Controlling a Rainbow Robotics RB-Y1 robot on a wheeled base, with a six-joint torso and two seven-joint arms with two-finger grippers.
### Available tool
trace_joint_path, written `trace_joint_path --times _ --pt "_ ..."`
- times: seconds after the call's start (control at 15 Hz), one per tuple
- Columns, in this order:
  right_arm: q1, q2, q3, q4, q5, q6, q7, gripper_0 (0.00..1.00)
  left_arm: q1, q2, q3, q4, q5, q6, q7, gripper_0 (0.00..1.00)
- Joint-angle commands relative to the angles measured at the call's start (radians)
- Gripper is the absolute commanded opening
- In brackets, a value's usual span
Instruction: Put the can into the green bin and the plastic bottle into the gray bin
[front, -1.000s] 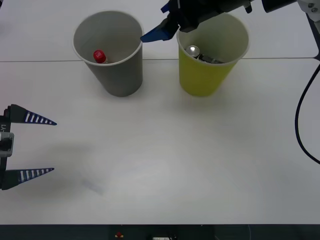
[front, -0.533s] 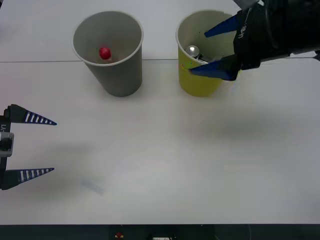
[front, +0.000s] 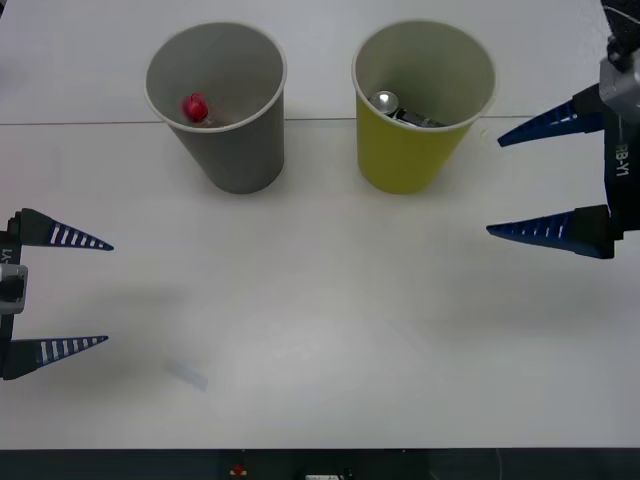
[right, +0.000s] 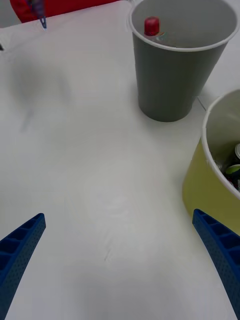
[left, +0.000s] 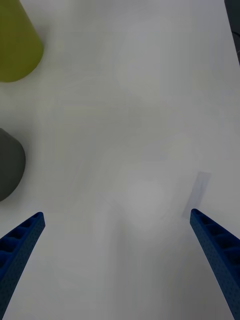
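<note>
Left gripper (front: 100, 292) sits at the left edge of the table (front: 320, 330), fingers spread wide, nothing between them — well apart from both bins. Gray bin (front: 222, 110) stands upright at the far left-centre; the plastic bottle (front: 196, 108) is inside it, red cap up, leaning on the inner wall. Green bin (front: 420, 105) stands just beside it to the right, not touching; the can (front: 388, 101) lies in its bottom, silver top showing. Right gripper (front: 495, 185) hovers at the right edge, near the green bin's right side and slightly nearer the robot — fingers wide open, holding nothing. Can is left of and beyond its fingertips, inside the bin.
</note>
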Motion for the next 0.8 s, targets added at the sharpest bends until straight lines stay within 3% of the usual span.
trace_joint_path --times 0.07,0.33,0.8 --pt "0.113 0.0 -0.069 0.003 -0.011 -0.011 0.128 1.0 0.0 0.0 0.0 0.0 0.0 0.0 0.0 1.0" --pt "0.217 0.0 -0.113 0.09 -0.06 -0.015 0.326 1.0 0.0 0.0 0.0 0.0 0.0 0.0 0.0 1.0" --pt "0.263 0.0 -0.13 0.305 -0.098 -0.086 0.639 1.0 0.0 0.0 0.0 0.0 0.0 0.0 0.0 1.0"
